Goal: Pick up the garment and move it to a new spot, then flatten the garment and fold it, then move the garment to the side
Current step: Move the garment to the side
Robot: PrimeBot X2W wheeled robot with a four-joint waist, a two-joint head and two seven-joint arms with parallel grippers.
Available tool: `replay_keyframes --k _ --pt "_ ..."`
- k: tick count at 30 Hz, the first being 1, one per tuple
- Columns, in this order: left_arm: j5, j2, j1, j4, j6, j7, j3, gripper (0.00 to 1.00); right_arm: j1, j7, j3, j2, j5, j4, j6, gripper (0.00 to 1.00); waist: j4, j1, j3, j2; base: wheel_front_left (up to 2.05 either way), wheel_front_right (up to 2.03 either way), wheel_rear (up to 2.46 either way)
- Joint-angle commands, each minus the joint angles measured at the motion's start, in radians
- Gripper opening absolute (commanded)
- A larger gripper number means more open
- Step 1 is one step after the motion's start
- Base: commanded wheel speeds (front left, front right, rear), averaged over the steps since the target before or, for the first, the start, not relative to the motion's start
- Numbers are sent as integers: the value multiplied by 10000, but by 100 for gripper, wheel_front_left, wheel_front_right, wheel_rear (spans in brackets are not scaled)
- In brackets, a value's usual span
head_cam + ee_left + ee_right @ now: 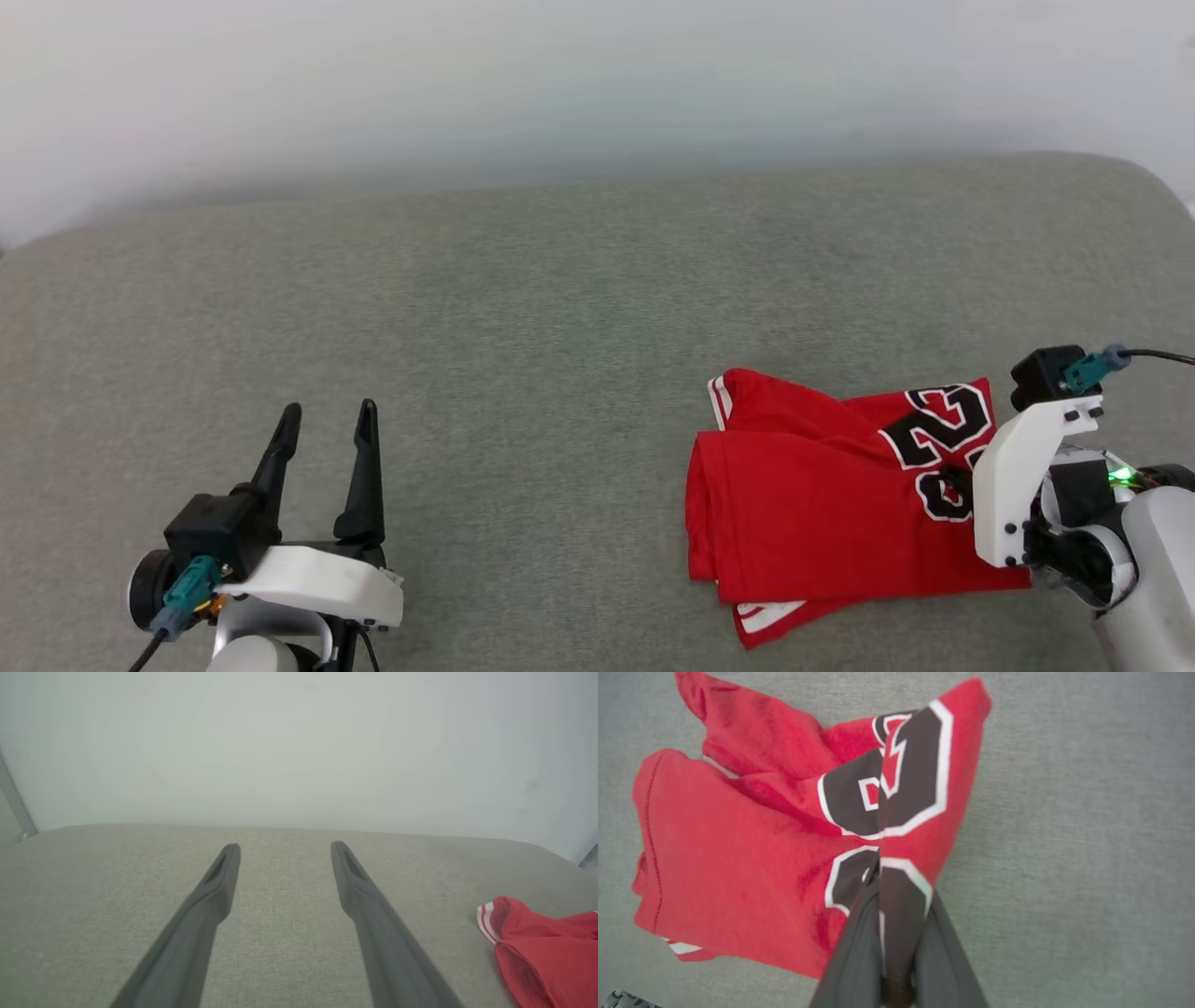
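The garment (812, 504) is a red jersey with a black white-outlined number print, lying folded in a loose bundle at the right of the grey padded surface (560, 308). My right gripper (879, 872) comes down on its printed right edge, shut on a raised pinch of the cloth; in the head view its fingers (954, 485) are mostly hidden behind the white wrist. My left gripper (329, 411) is raised at the lower left, open and with nothing in it, well apart from the garment. The left wrist view has its fingers (224, 877) spread over bare fabric, with the garment (546, 952) at the lower right.
The grey surface ends at a pale wall (597, 84) behind and curves off at its far right corner (1139, 182). Bare grey fabric spreads across the left and middle, between the two arms.
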Motion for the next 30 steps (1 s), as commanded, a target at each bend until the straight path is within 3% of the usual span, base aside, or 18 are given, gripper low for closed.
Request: replay_keyframes --k 1,8,13,24,30 --pt "75 36 18 -84 13 -23 109 100 -228 -41 62 42 -178 42 -6 0 -926 -1 245 0 0 0 0" --pt "309 381 -558 -649 -98 -12 324 100 -1386 -504 -345 96 -1005 375 -7 0 -2446 -1 1663 0 0 0 0" --pt "503 732 -1306 -1237 -313 225 206 100 -2179 -1116 -1244 -101 -1559 908 -9 0 -3000 -1 2776 0 0 0 0" --pt "871 1272 -2781 -2583 -780 1012 -253 100 -4084 -2803 -4033 -675 -3379 1899 -9 0 -2778 -1 4934 0 0 0 0" --pt "938 1478 -3221 -3028 -898 1230 -298 100 -4636 -3588 -5398 -375 -4335 2216 -9 0 -2522 -1 5661 0 0 0 0"
